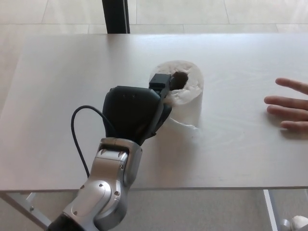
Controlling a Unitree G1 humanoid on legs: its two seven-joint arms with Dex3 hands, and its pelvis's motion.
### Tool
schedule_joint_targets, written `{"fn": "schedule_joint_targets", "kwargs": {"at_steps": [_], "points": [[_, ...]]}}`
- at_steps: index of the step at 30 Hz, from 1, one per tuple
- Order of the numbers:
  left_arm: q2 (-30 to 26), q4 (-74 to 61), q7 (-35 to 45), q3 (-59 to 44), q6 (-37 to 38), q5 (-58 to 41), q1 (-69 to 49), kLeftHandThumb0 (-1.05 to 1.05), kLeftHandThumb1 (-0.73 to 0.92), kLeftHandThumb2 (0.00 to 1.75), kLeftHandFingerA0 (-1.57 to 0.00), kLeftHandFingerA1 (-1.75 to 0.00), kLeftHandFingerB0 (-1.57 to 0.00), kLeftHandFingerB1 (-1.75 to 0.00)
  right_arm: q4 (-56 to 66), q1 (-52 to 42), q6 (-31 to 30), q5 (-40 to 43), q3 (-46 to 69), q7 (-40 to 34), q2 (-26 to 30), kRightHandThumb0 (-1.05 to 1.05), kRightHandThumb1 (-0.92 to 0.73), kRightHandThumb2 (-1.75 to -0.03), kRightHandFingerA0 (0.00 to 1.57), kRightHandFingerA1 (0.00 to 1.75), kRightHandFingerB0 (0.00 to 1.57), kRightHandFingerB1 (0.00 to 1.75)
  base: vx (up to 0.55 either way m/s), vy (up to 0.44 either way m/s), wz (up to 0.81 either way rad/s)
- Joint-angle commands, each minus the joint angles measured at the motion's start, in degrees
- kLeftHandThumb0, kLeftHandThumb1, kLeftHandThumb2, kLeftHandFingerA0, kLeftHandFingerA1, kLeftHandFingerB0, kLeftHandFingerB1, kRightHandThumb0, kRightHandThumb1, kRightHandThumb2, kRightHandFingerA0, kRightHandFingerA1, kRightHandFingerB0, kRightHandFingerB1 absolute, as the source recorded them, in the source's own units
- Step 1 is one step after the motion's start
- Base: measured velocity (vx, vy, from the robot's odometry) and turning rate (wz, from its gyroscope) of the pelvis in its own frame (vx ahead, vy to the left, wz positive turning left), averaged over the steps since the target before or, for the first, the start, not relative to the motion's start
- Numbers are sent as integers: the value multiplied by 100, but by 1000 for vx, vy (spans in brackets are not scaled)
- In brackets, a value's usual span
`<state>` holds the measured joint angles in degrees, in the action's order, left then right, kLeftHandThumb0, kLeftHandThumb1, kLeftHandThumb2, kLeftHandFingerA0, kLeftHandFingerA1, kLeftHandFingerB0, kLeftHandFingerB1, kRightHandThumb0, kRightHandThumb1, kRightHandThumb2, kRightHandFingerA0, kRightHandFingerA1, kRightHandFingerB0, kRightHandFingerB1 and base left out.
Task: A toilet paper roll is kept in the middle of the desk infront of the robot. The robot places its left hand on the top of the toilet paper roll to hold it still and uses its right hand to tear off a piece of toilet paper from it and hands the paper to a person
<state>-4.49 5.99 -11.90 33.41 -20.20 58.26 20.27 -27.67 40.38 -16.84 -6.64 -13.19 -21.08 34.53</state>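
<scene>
The white toilet paper roll (186,91) stands upright in the middle of the pale desk (57,96), its dark core showing on top. My left hand (134,113), black with a silver forearm, comes in from the lower left and rests against the roll's near-left top edge. The back of the hand hides how it meets the roll. A loose end of paper (187,121) hangs at the roll's front, low near the desk. My right hand does not show.
A person's hand (288,105) is held out above the desk at the right edge, fingers pointing left toward the roll. A black post (115,17) stands behind the desk's far edge. A black cable (77,127) loops from my left wrist.
</scene>
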Motion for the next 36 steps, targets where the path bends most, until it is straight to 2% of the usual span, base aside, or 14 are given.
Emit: {"fn": "schedule_joint_targets", "kwargs": {"at_steps": [1, 2, 5, 7, 15, 17, 20, 23, 25, 27, 31, 33, 35, 36], "points": [[-484, 242, 828, 37, -71, -200, -645, -43, 74, 68, -93, -128, -58, -57, -757, -546, 1163, -3047, -2457, 979, 1348, -27, -62, -61, 79, 160, 71, 118, 0, 0, 0], [-482, 236, 835, 41, -78, -193, -643, -43, 74, 67, -94, -143, -58, -56, -767, -569, 1130, -3091, -2546, 998, 1373, -28, -62, -59, 77, 164, 67, 127, 0, 0, 0], [-467, 258, 821, 34, -67, -209, -623, -42, 72, 70, -92, -133, -57, -58, -946, -558, 954, -3222, -2879, 939, 1345, -32, -58, -57, 79, 157, 75, 106, 0, 0, 0], [-477, 255, 816, 43, -52, -197, -616, -42, 72, 69, -92, -120, -58, -59, -1081, -559, 957, -3199, -2984, 835, 1314, -26, -57, -57, 83, 144, 78, 76, 0, 0, 0], [-502, 296, 711, 46, 0, -185, -652, -40, 68, 74, -100, -141, -58, -55, -1541, -484, 870, -3369, -3482, 267, 1278, -24, -60, -59, 73, 139, 74, 77, 0, 0, 0], [-514, 251, 810, 61, -49, -176, -682, -42, 70, 72, -94, -134, -57, -59, -1473, -430, 683, -3349, -3590, 672, 1297, -27, -64, -58, 64, 87, 68, 57, 0, 0, 0], [-495, 263, 833, 71, -57, -192, -704, -43, 70, 72, -92, -132, -55, -57, -1415, -388, 389, -3240, -3697, 1118, 1275, -36, -62, -58, 54, 68, 67, 52, 0, 0, 0], [-469, 240, 806, 53, -21, -245, -734, -41, 69, 75, -91, -141, -55, -56, -1228, -383, 258, -3494, -3966, 1331, 1381, -46, -66, -61, 7, 38, 34, 32, 0, 0, 0], [-467, 230, 802, 47, -16, -249, -743, -41, 69, 74, -95, -144, -58, -56, -1078, -407, 162, -3332, -3914, 1575, 1372, -49, -62, -59, 0, 4, 20, 29, 0, 0, 0], [-458, 240, 754, 56, -24, -213, -748, -41, 68, 74, -98, -150, -58, -55, -1057, -388, 63, -3383, -3953, 1583, 1332, -70, -53, -76, 0, 0, 4, 24, 0, 0, 0], [-468, 239, 709, 73, -30, -160, -744, -40, 69, 73, -99, -148, -58, -55, -1148, -277, -110, -3533, -4024, 1611, 1208, -82, -50, -74, 0, 0, 14, 12, 0, 0, 0], [-459, 259, 640, 70, -33, -158, -766, -41, 69, 70, -101, -149, -59, -55, -990, -220, -279, -3811, -4132, 1735, 1289, -100, -56, -96, 0, 17, 0, 0, 0, 0, 0], [-449, 255, 684, 49, -33, -216, -757, -40, 68, 75, -98, -150, -56, -58, -820, -197, -317, -3902, -4135, 1923, 1388, -105, -60, -59, 0, 0, 0, 0, 0, 0, 0], [-460, 250, 672, 38, -11, -236, -766, -40, 68, 73, -100, -147, -57, -55, -710, -169, -314, -3916, -4108, 2095, 1442, -105, -60, -60, 0, 0, 0, 0, 0, 0, 0]]}}
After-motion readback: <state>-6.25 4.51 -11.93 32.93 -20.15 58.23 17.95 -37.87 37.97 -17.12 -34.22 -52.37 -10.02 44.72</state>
